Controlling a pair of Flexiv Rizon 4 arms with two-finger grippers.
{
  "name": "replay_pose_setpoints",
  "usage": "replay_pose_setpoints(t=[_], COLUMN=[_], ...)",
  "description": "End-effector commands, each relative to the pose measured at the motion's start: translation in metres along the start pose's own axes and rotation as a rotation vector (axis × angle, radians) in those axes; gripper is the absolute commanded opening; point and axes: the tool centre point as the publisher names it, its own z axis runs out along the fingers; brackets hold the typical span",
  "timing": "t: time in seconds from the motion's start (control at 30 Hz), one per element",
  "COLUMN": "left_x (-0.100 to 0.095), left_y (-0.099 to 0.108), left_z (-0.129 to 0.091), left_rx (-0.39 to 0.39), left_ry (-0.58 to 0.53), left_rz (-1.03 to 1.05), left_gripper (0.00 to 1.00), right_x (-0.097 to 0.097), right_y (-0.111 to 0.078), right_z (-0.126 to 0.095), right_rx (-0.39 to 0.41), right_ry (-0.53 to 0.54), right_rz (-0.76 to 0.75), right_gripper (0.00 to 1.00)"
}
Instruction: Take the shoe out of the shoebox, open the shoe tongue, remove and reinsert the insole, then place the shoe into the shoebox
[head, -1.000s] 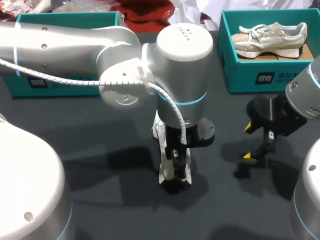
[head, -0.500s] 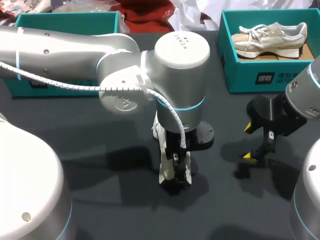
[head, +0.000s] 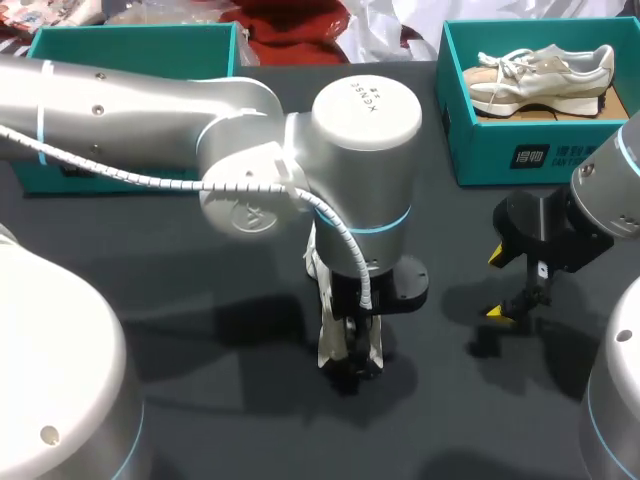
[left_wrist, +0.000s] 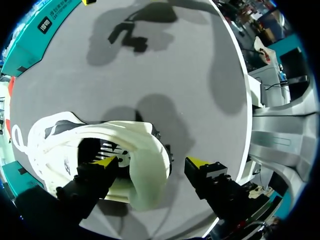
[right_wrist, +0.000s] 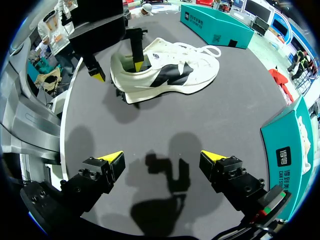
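Note:
A white shoe with black side marks (head: 325, 333) lies on the dark table at the middle, mostly hidden under my left arm in the head view. In the left wrist view my left gripper (left_wrist: 151, 162) straddles the shoe's heel (left_wrist: 145, 165): one fingertip (left_wrist: 105, 161) is inside the shoe's mouth, the other (left_wrist: 198, 163) stands outside with a gap to the heel. The right wrist view shows the whole shoe (right_wrist: 167, 70) ahead of my open right gripper (right_wrist: 162, 157), which hovers empty over bare table to the right (head: 497, 285).
A teal shoebox (head: 520, 155) at the back right holds a second pale shoe (head: 540, 72). Another teal box (head: 130, 40) stands at the back left. The table edge curves close behind the shoe's heel in the left wrist view.
My left arm's wrist has shifted very slightly over the shoe. The shoe and the right arm have stayed where they were.

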Motion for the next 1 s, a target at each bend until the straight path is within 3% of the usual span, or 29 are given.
replay_pose_setpoints(t=[0.03,0.23,0.53,0.6,0.63,0.73,0.8,1.0], left_x=[0.004,0.003,0.004,0.005,0.005,0.005,0.005,0.004], left_y=[-0.001,-0.005,-0.011,-0.011,-0.011,-0.009,-0.008,-0.004], left_z=[0.006,0.014,0.022,0.022,0.022,0.022,0.021,0.021], left_rx=[-0.003,-0.014,-0.023,-0.026,-0.026,-0.029,-0.03,-0.032], left_ry=[-0.01,-0.012,-0.021,-0.022,-0.022,-0.022,-0.022,-0.019], left_rz=[-0.001,-0.008,-0.03,-0.035,-0.037,-0.044,-0.049,-0.054], left_gripper=[0.78,0.72,0.69,0.6,0.46,0.24,0.0,0.0], right_x=[0.002,0.002,0.002,0.002,0.002,0.002,0.002,0.002], right_y=[0.0,0.0,0.0,0.0,0.0,0.0,0.0,0.0], right_z=[0.0,0.0,0.0,0.0,0.0,0.0,0.0,0.0], right_rx=[0.002,0.002,0.002,0.002,0.002,0.002,0.002,0.002], right_ry=[-0.004,-0.004,-0.004,-0.004,-0.004,-0.004,-0.004,-0.004], right_rz=[0.001,0.001,0.001,0.001,0.001,0.001,0.001,0.001], right_gripper=[1.0,1.0,1.0,1.0,1.0,1.0,1.0,1.0])
